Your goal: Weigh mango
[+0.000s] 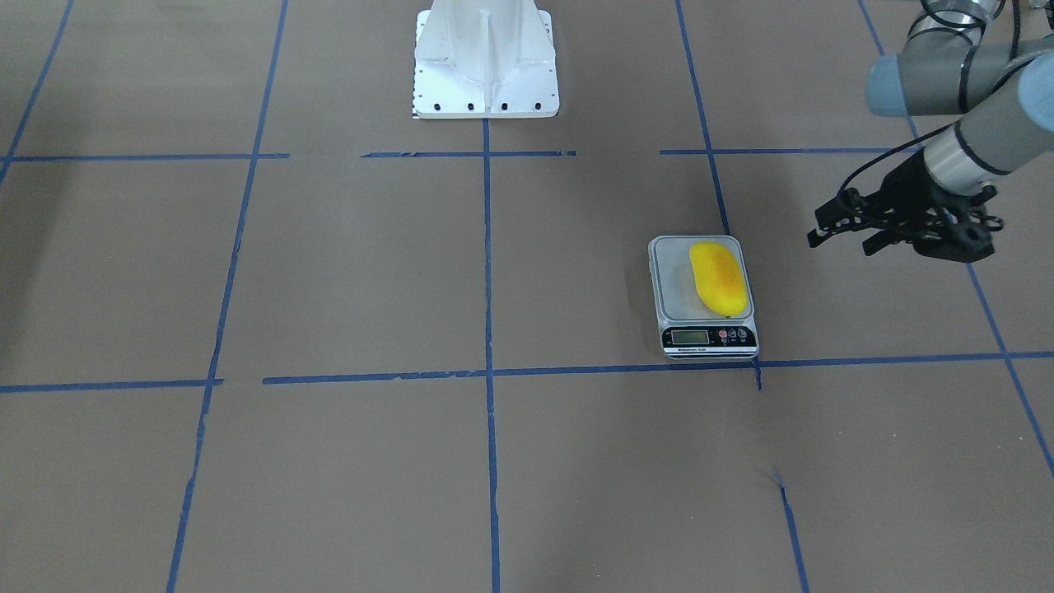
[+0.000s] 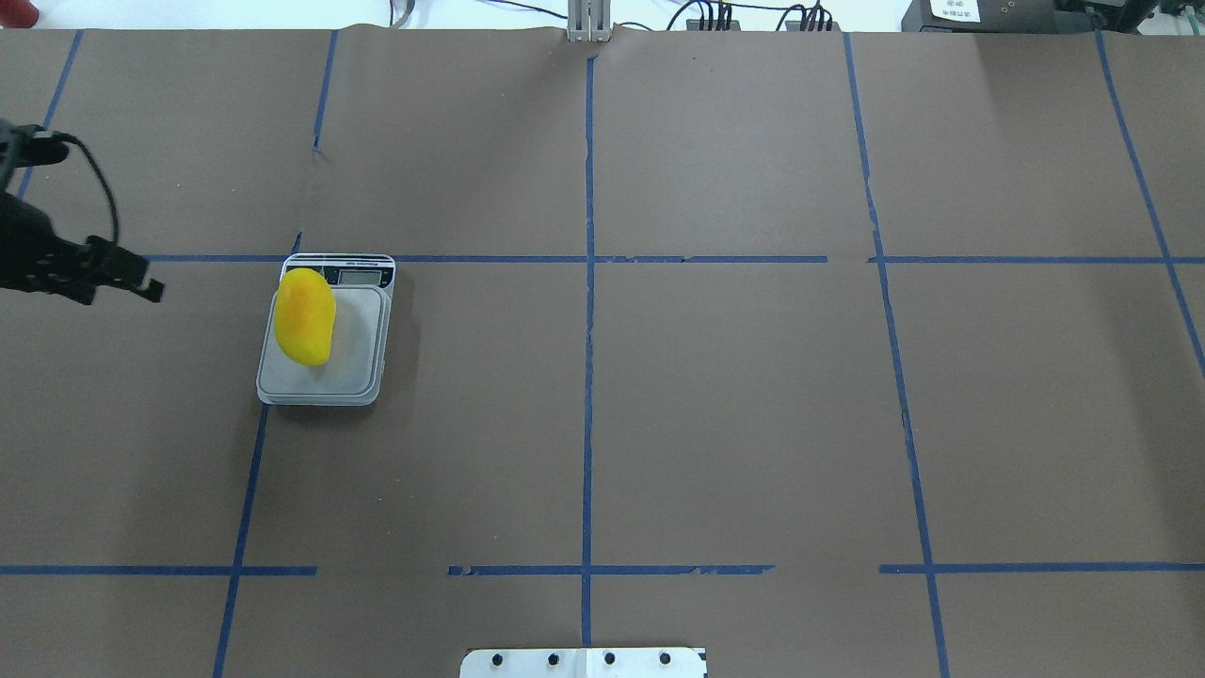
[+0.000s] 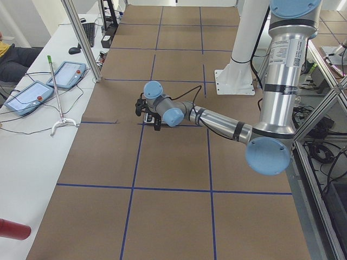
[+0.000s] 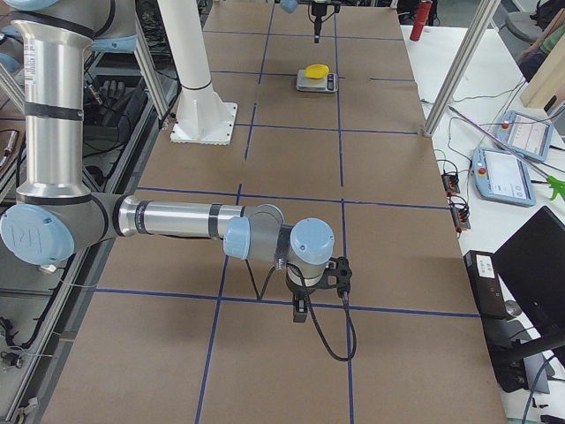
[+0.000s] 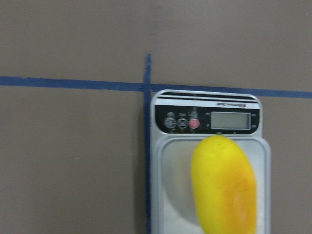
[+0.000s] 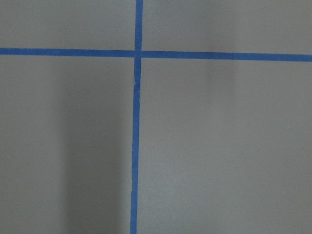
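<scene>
Because the mango [image 1: 719, 278] lies lengthwise on the platform of the scale [image 1: 671, 306], with nothing else touching it, you can take the placing as done; its whole weight appears to rest on the pan, which is what a true reading needs. It sits toward the robot's left side of the platform rather than dead centre. In the left wrist view its far tip comes right up to the control panel yet leaves the display [image 5: 230, 120] uncovered, so the figures should be legible up close, though you cannot read them in any of these views. The left hand [image 1: 840, 241] hangs above the surface [image 1: 329, 272], off to the robot's left of the scale and well apart from it. Its fingers are spread with nothing between them, a sensible place for it, since a hand over or against the pan would spoil the weight and block the view. The right hand [image 4: 320, 284] shows only in the side view, low over a crossing of blue tape lines [image 6: 136, 52] far from the scale, and it is wide open; it seems to have no part here. What remains, by my judgement, is to let the scale settle and read it.
</scene>
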`<state>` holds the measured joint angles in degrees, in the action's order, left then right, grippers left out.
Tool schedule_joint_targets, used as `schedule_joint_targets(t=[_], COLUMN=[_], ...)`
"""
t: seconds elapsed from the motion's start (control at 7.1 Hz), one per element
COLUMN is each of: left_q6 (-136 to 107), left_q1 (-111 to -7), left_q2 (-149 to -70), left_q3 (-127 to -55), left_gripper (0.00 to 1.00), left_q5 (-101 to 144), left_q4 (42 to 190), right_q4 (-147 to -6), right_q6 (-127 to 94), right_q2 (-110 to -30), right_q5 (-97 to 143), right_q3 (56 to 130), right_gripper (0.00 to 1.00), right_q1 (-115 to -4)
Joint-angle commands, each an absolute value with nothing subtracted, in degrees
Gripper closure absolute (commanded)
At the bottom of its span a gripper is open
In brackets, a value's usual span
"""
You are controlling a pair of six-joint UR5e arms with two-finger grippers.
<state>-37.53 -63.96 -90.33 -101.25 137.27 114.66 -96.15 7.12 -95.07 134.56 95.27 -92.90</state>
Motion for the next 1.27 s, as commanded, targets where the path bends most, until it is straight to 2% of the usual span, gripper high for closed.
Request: schedule_joint_targets(t=[0.0,0.28,0.56,1.13], left_q6=[-13.29,0.62,7.91,8.17], left_q1=[-76.49,-88.71,-92.28,-94.74], left_q2=[-80.63,-80.24,-82.95,-84.02], left_q3=[-100.29,-99.93,-99.93,-99.67], left_gripper=[0.0,0.0,0.0,0.0], left_q5=[137.29,136.59,136.49,136.32], left_q4=[113.48,97.04,86.61,84.73], right_q4=[-96.15,-96.15,-96.15,-96.15], right_q6=[7.12,7.12,7.12,7.12], right_q2=[-95.1,-95.1,-95.01,-95.1], right_q5=[134.56,134.56,134.56,134.56], right_q3=[95.27,95.27,95.27,95.27], right_gripper=[0.0,0.0,0.0,0.0], right_q1=[-92.9,-92.9,-92.9,-92.9])
